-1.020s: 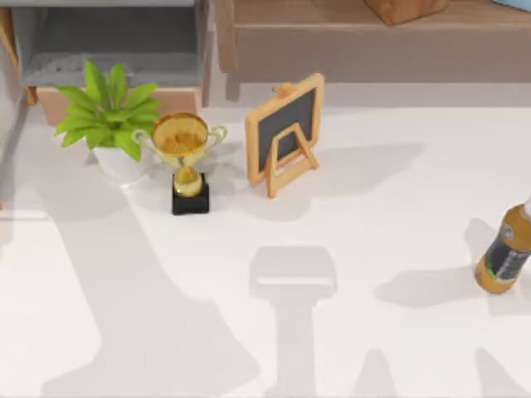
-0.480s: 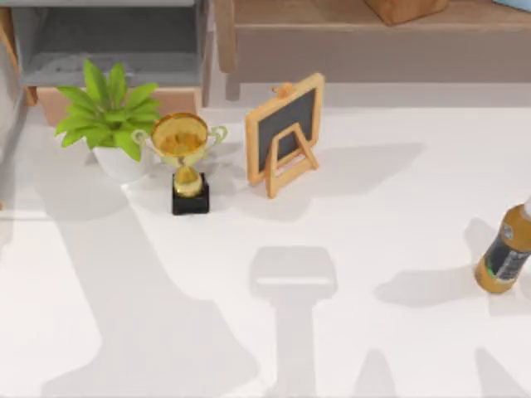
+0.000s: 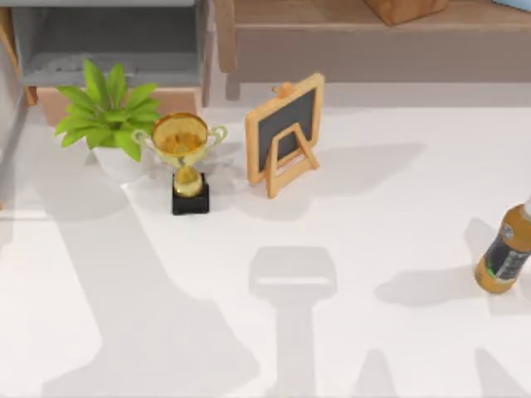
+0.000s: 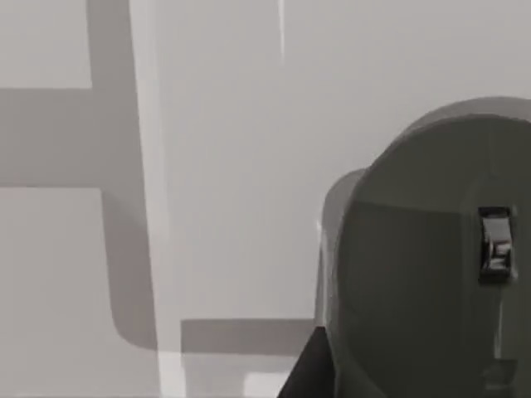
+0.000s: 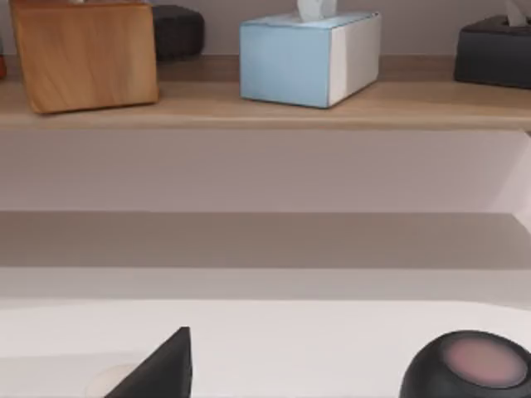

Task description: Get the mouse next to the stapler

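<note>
The grey mouse [image 4: 431,265] lies on the white tabletop [image 4: 232,166] close under my left tool [image 4: 309,371], just beside its dark tip. How wide that tool stands, I cannot tell. Since a second ago the trophy [image 3: 184,157], chalkboard [image 3: 284,128] and bottle [image 3: 504,253] have not shifted.

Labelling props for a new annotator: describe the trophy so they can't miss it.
Start at the white table and go to its far left part. Between the leafy potted plant and the small wood-framed chalkboard stands the trophy: a shiny gold two-handled cup on a black block base.
</note>
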Controlling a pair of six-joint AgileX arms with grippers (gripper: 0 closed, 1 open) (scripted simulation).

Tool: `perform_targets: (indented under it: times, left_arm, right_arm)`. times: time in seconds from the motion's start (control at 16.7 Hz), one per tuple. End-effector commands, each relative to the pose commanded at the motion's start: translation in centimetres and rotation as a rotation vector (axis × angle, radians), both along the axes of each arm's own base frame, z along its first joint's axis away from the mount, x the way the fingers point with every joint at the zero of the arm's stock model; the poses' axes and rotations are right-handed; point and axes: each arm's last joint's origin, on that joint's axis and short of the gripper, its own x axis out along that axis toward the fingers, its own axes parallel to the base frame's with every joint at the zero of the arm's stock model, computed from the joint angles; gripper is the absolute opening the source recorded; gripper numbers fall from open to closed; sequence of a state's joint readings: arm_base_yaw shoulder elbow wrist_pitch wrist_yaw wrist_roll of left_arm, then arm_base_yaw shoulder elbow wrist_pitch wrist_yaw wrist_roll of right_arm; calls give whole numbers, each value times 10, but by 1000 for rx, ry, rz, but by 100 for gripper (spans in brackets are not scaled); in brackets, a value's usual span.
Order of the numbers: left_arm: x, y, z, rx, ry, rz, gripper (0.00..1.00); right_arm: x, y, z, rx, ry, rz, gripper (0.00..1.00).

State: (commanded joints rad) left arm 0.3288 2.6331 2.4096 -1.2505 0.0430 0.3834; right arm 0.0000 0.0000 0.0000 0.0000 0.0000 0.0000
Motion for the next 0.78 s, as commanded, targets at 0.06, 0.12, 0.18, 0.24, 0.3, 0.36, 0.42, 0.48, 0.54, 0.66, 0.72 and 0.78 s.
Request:
perform_targets:
  times: [0.06,0.12,0.18,0.24,0.3,0.36,0.42,0.48,0.54,0.66,0.72,0.78]
  left_arm:
    - [0,0,0,0,0,0,0]
    - [0,0,0,0,0,0,0]
    - [0,0,0,0,0,0,0]
    - [0,0,0,0,0,0,0]
    - [0,0,0,0,0,0,0]
    - [0,0,0,0,0,0,0]
    - [0,0,0,0,0,0,0]
    - [0,0,0,0,0,0,0]
    - [-1,2,0,1,0,2,0]
    - [-1,2,4,2,-7,4,0]
    - [-3,3,12,3,-18,8,0]
    - [-5,3,19,2,-25,14,0]
  right_arm:
    - [0,0,0,0,0,0,100]
    - [0,0,0,0,0,0,100]
    - [0,0,0,0,0,0,100]
    - [0,0,0,0,0,0,100]
    - [0,0,0,0,0,0,100]
    - [0,0,0,0,0,0,100]
    - [0,0,0,0,0,0,100]
    - [0,0,0,0,0,0,100]
    - [0,0,0,0,0,0,100]
    - [0,0,0,0,0,0,100]
    - [0,0,0,0,0,0,100]
    - [0,0,0,0,0,0,100]
